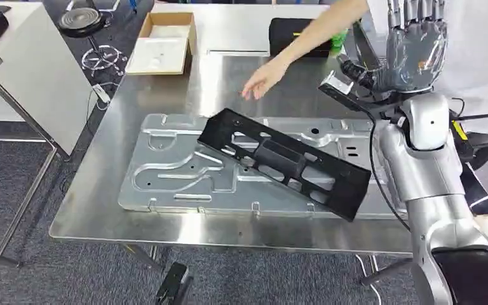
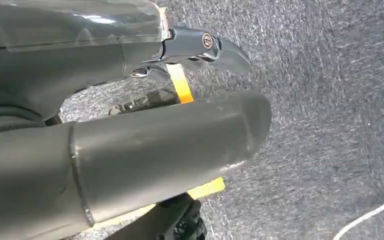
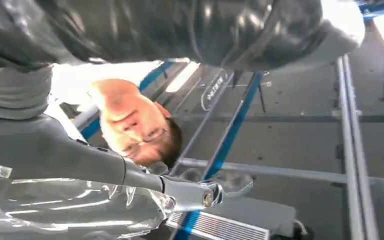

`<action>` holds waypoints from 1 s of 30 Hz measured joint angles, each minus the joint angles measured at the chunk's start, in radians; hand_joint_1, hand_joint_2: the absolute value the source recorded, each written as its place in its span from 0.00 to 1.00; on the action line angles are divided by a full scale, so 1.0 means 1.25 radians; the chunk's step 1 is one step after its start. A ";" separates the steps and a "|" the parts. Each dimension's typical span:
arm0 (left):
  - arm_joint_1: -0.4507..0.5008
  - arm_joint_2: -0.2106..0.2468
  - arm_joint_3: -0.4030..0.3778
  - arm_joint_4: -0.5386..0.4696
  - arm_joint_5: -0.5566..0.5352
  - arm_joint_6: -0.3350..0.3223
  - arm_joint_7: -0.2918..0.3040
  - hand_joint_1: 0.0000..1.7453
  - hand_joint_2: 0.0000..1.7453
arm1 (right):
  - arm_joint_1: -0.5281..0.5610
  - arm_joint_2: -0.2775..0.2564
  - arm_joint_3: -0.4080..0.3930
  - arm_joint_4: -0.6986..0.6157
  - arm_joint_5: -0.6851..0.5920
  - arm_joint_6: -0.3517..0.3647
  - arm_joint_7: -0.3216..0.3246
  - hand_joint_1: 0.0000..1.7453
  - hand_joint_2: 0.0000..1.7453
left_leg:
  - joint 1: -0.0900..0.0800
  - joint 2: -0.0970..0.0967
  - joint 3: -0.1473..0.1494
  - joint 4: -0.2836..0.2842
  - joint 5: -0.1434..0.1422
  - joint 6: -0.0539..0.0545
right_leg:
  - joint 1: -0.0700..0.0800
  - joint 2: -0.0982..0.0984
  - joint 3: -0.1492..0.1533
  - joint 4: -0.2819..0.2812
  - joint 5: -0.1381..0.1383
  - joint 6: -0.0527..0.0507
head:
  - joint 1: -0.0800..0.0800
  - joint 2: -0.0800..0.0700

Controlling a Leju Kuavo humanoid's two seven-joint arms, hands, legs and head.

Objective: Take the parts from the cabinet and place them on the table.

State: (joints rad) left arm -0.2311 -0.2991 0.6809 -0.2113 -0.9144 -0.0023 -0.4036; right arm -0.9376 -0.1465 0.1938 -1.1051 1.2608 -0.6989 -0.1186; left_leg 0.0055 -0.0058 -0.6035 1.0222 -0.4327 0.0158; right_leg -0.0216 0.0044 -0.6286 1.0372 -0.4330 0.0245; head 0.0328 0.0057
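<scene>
Two parts already lie on the counter point(image 1: 101, 210), the black bracket point(image 1: 286, 162) atop the silver panel point(image 1: 178, 171), your raised right hand point(image 1: 413, 54) above them released, left hand point(image 2: 130, 145) empty, so return to the cabinet.

We see a black part point(image 1: 284, 162) lying across a pale grey pressed panel point(image 1: 178, 171) on the shiny steel surface point(image 1: 101, 210). Just beside our raised dark grey right hand point(image 1: 413, 54) sits something green point(image 1: 338, 40). Our left hand point(image 2: 130, 155) hangs grey over speckled grey carpet point(image 2: 330, 100) crossed by yellow tape point(image 2: 180, 82).
</scene>
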 joint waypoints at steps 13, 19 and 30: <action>-0.002 0.001 0.000 0.000 0.010 -0.005 0.026 0.00 0.00 | 0.001 0.001 0.000 -0.004 -0.004 0.000 -0.002 0.00 0.00 | -0.004 0.002 0.000 0.007 -0.007 0.007 | 0.012 0.000 0.002 -0.001 0.002 -0.024 | 0.000 0.000; -0.002 0.000 0.002 0.000 0.017 -0.013 0.051 0.00 0.00 | 0.000 0.002 0.001 -0.007 -0.003 0.000 0.003 0.00 0.00 | 0.001 0.004 0.005 -0.016 0.012 0.025 | 0.006 -0.001 -0.012 0.029 -0.024 0.000 | 0.001 0.000; -0.001 0.001 0.003 0.000 0.020 -0.013 0.050 0.00 0.00 | 0.014 0.005 0.002 -0.012 -0.035 0.005 0.013 0.00 0.00 | -0.003 0.002 -0.002 0.002 0.001 0.004 | 0.000 -0.001 0.001 0.003 -0.003 0.000 | 0.000 0.000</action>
State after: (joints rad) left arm -0.2327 -0.2983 0.6844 -0.2113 -0.8900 -0.0179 -0.3414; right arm -0.9200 -0.1408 0.1957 -1.1204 1.2173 -0.6928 -0.1019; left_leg 0.0018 -0.0034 -0.6065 1.0251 -0.4320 0.0209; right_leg -0.0210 0.0032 -0.6275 1.0412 -0.4373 0.0240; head 0.0332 0.0057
